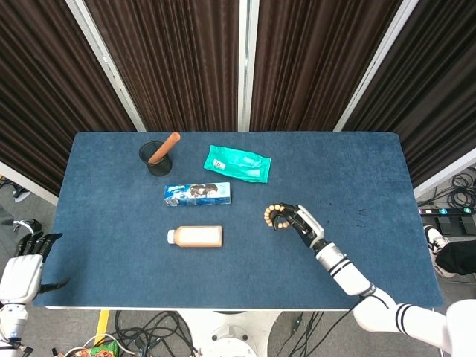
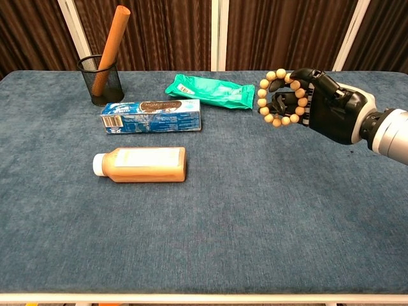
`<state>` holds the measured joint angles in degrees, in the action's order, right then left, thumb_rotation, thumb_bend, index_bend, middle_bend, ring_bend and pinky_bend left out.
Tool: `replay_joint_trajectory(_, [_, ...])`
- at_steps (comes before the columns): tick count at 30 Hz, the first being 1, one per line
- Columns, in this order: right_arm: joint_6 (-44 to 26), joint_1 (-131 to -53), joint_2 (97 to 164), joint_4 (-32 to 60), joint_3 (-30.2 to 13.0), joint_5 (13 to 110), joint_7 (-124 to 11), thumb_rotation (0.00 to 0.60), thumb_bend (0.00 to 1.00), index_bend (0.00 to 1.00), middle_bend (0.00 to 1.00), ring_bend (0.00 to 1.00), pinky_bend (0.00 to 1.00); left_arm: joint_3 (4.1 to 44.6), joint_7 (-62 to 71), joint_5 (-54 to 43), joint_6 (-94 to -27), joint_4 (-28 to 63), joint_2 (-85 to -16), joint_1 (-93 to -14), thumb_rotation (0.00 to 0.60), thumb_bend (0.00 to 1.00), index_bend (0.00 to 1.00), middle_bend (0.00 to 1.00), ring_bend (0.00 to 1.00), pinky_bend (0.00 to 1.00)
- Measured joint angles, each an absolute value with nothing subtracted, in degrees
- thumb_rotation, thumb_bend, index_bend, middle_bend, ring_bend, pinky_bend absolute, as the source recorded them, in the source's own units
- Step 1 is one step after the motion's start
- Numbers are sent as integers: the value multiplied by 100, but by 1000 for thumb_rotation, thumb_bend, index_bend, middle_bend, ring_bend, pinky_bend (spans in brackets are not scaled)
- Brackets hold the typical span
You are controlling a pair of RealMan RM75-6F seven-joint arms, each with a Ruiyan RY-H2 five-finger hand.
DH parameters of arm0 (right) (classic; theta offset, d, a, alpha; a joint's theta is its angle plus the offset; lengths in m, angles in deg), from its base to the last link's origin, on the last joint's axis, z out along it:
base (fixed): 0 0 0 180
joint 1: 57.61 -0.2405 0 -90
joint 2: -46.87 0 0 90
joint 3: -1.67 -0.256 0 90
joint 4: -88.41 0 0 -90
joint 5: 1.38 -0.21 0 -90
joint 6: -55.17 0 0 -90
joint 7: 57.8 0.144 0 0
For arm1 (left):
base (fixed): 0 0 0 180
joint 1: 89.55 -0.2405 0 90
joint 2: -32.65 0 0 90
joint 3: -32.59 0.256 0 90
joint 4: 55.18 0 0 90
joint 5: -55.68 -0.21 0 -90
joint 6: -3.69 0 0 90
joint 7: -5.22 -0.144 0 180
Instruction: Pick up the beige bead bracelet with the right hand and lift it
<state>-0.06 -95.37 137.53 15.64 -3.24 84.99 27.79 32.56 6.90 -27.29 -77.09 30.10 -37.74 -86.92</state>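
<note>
The beige bead bracelet (image 2: 280,97) hangs as a ring of round wooden beads above the blue table (image 2: 255,210), held by my right hand (image 2: 325,105). The black fingers curl through and around the ring. In the head view the bracelet (image 1: 272,216) shows right of the table's middle, at the tip of my right hand (image 1: 300,223). My left hand (image 1: 21,269) hangs off the table's left front corner, fingers apart and holding nothing.
A black mesh cup (image 2: 95,80) with an orange stick stands at the back left. A green packet (image 2: 213,91), a blue box (image 2: 152,115) and an orange bottle (image 2: 141,164) lying on its side sit left of the bracelet.
</note>
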Motion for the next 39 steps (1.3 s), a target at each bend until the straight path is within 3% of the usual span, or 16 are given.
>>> replay_joint_trajectory(8, [-34, -9564, 13697, 1645, -273, 8631, 2983, 296, 1000, 430, 622, 316, 0, 3257, 666, -2734, -7727, 3063, -3754, -8694, 600, 0, 164, 158, 57, 0])
replay_joint_trajectory(15, [-39, -9596, 13685, 1768, -248, 8670, 3098, 370, 1000, 409, 605, 310, 0, 3267, 674, -2737, -7725, 3047, -3767, -8698, 600, 0, 163, 158, 57, 0])
replay_joint_trajectory(19, [-51, -9611, 13686, 1862, -212, 8721, 3232, 374, 1000, 327, 572, 283, 0, 3281, 700, -2747, -7728, 3015, -3773, -8707, 600, 0, 164, 158, 57, 0])
replay_joint_trajectory(20, [-55, -9615, 13686, 1883, -201, 8739, 3282, 369, 970, 305, 563, 275, 0, 3281, 701, -2748, -7727, 3014, -3774, -8706, 600, 0, 164, 158, 57, 0])
replay_joint_trajectory(21, [-56, -9622, 13684, 1905, -187, 8758, 3337, 365, 879, 281, 555, 268, 0, 3279, 700, -2747, -7726, 3018, -3772, -8704, 600, 0, 164, 158, 57, 0])
replay_joint_trajectory(22, [-50, -9635, 13677, 1936, -167, 8784, 3411, 363, 728, 252, 548, 261, 0, 3274, 690, -2748, -7727, 3033, -3768, -8699, 600, 0, 164, 158, 57, 0])
replay_joint_trajectory(24, [-27, -9661, 13664, 1975, -139, 8813, 3515, 362, 517, 211, 538, 252, 0, 3261, 653, -2730, -7712, 3087, -3754, -8687, 600, 0, 164, 158, 57, 0])
replay_joint_trajectory(31, [6, -9753, 13593, 2036, -38, 8928, 3805, 348, 116, 178, 533, 246, 0, 3255, 630, -2712, -7687, 3103, -3736, -8671, 600, 0, 164, 158, 57, 0])
replay_joint_trajectory(34, [-10, -9784, 13568, 2043, -1, 8969, 3938, 334, 40, 178, 533, 246, 0, 3253, 625, -2716, -7685, 3107, -3733, -8664, 600, 0, 164, 158, 57, 0])
replay_joint_trajectory(39, [-90, -9785, 13537, 2066, 37, 9005, 3909, 325, 4, 207, 534, 247, 0, 3241, 619, -2712, -7694, 3122, -3726, -8659, 600, 0, 164, 158, 57, 0])
